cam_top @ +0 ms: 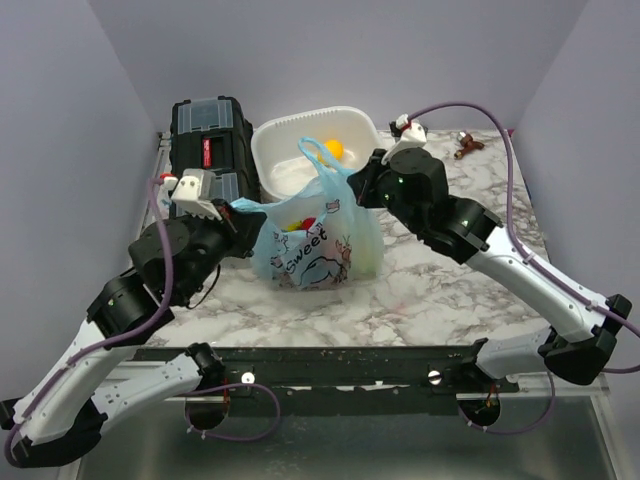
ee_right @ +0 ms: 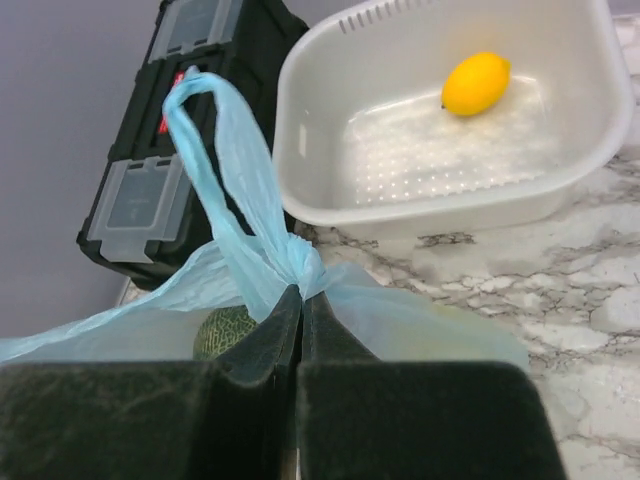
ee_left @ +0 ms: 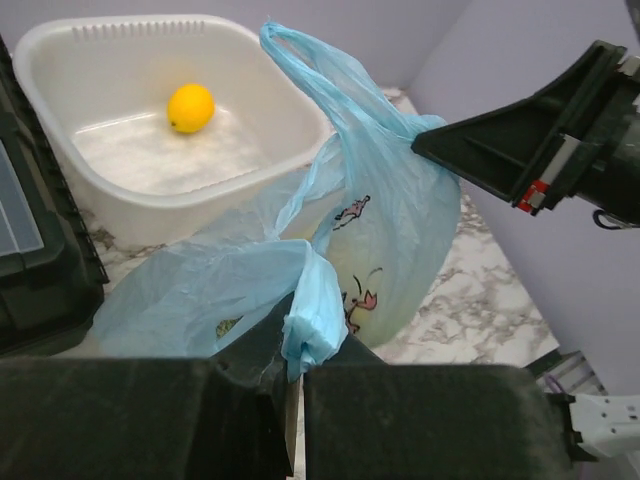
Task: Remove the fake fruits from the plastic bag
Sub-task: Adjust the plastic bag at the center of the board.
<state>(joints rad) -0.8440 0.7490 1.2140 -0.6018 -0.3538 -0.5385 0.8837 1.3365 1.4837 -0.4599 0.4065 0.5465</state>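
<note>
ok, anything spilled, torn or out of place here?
Nothing spilled or torn. The plastic bag stands upright, pinched by the left gripper and right gripper. Only stray: a small brown object far right on the table.

The left arm (cam_top: 78, 372) and right arm (cam_top: 540, 280) wear white shells over black joints; purple cables (cam_top: 460, 104) trail along both.

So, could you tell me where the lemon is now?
In the top view, the lemon lies inside the white tub, behind the plastic bag and right of the black toolbox.

The plastic bag (cam_top: 315, 250) is light blue, cartoon-printed; the melon (ee_right: 225, 330) looks dull green.
</note>
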